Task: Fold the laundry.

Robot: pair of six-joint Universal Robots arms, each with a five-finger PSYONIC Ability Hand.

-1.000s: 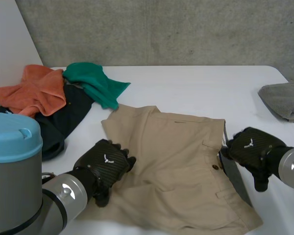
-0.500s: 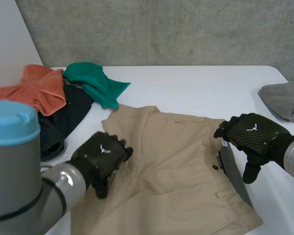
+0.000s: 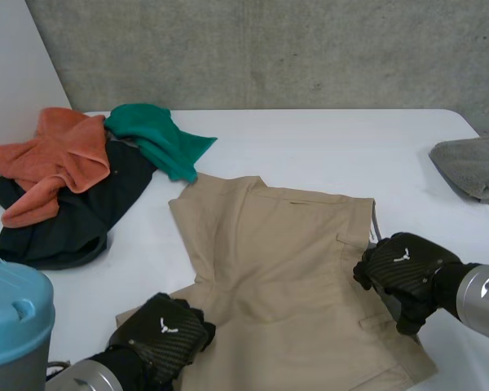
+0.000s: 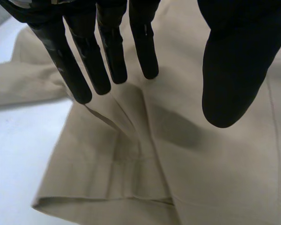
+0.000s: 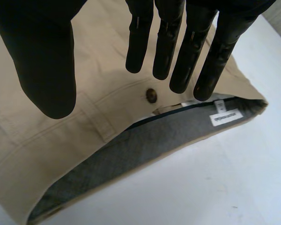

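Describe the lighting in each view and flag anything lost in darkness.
Head view: soft, even light, no glare on the white table; the tan cotton shorts show gently shaded creases. Left wrist view: the black left hand is nearly a silhouette against the lit shorts. Right wrist view: the black right hand is equally dark, while the brown button, white label and grey waistband lining are plainly lit.

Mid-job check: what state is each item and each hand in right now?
tan shorts: laid out flat, not yet folded, waistband gaping to show grey lining.
left hand: open, over a leg hem.
right hand: open, over the waistband button.
orange cloth: crumpled.
green cloth: crumpled.
black garment: crumpled, partly under the orange cloth.
grey towel: folded.
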